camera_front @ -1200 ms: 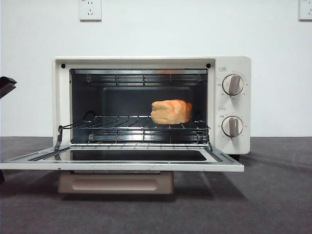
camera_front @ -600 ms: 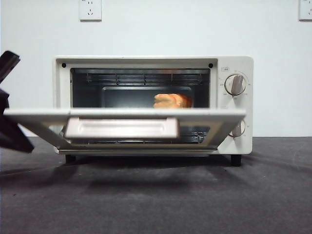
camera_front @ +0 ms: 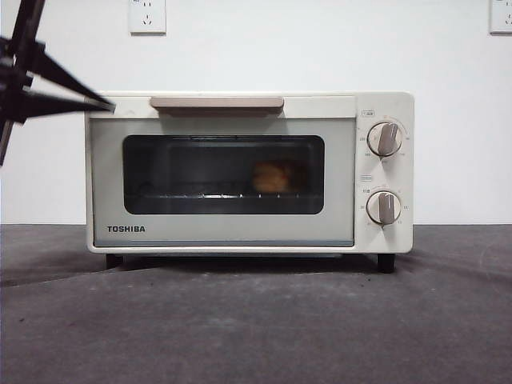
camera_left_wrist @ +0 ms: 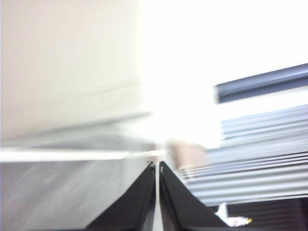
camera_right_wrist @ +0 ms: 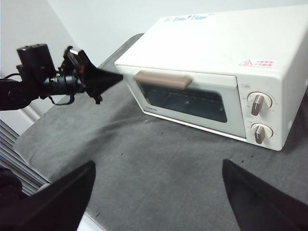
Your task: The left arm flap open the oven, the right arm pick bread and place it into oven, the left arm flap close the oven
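Observation:
The cream-white oven [camera_front: 240,232] stands on the dark table with its door shut and its beige handle [camera_front: 216,102] at the top. The bread [camera_front: 272,176] shows dimly through the dark window, on the wire rack to the right of centre. My left gripper [camera_front: 108,104] is shut and empty, its tip at the oven's top left front corner; it also shows in the right wrist view [camera_right_wrist: 118,77] and, blurred, in its own view [camera_left_wrist: 157,164]. My right gripper [camera_right_wrist: 158,166] is open and empty, held well back from the oven [camera_right_wrist: 216,43].
Two beige knobs [camera_front: 386,138] [camera_front: 385,206] sit on the oven's right panel. The grey table mat [camera_front: 256,320] stretches in front of the oven. A white wall with a socket [camera_front: 148,16] is behind. The table's edge [camera_right_wrist: 33,159] lies beyond the left arm.
The oven door swung up from lying flat open to fully shut. The left gripper rose with it from low at the left to the oven's top left corner.

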